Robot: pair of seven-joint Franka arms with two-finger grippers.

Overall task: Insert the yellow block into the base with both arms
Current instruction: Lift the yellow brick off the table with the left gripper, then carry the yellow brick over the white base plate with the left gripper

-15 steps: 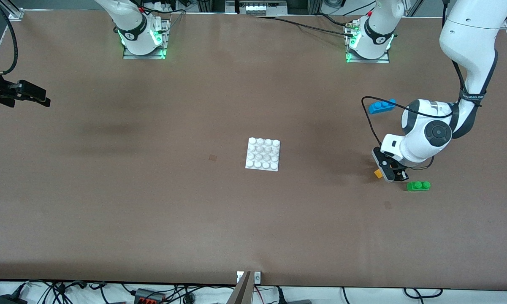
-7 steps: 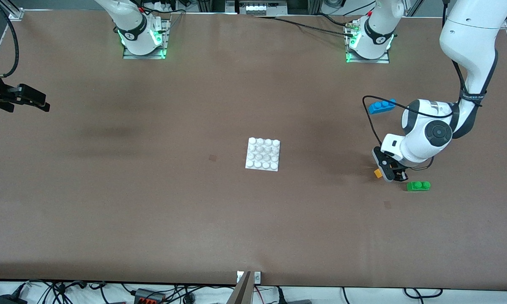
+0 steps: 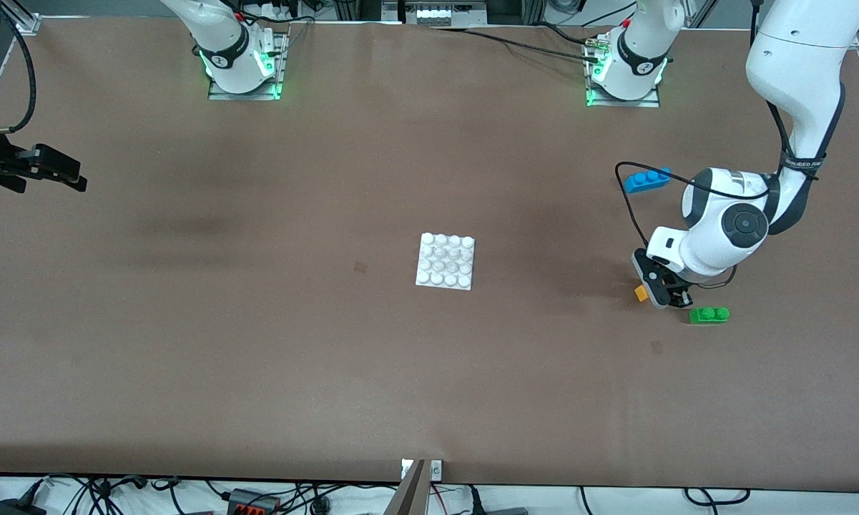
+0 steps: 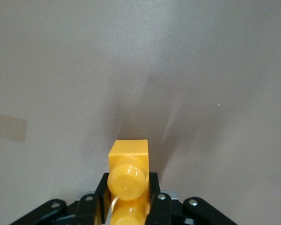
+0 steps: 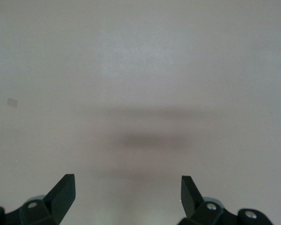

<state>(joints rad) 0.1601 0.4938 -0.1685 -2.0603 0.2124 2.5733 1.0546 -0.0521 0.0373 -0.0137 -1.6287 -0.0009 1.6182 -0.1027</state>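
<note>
1. While my left gripper [image 3: 659, 292] is clamped on the yellow block [image 4: 127, 169], pinched at its sides down at the table, the pick-up is the step in hand.
2. Just beside it lies a green brick [image 3: 709, 315].
3. Well apart sits the base [image 3: 445, 261]; next I must lift and carry there.
4. My right gripper [image 5: 126, 190] waits, spread wide, over bare table.

High front camera is facing the robots' bases; wrist cameras are looking down close, all sharing the table [image 3: 257, 357].
</note>
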